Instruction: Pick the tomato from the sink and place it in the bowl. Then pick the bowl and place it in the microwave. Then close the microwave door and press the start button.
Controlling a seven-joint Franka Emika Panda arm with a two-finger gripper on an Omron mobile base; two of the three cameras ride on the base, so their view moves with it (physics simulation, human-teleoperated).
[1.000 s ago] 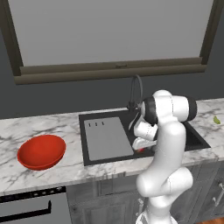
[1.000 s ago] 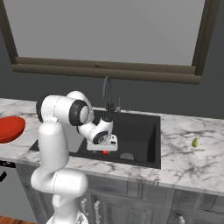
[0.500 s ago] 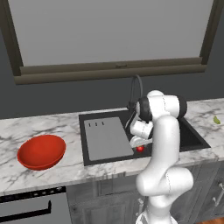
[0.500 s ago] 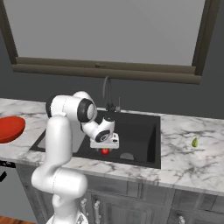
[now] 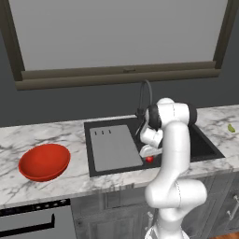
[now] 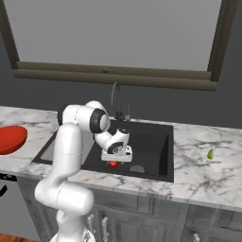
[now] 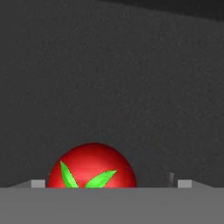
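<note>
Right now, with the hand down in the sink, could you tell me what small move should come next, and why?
Probably close the gripper on the tomato. The jaws are open, the hand is low in the sink, and the hand view shows the tomato between the fingertips, slightly off-centre. The bowl waits on the counter.

Searched every surface for lettering, labels, brands, numbers and signs; found none that could be read anywhere.
</note>
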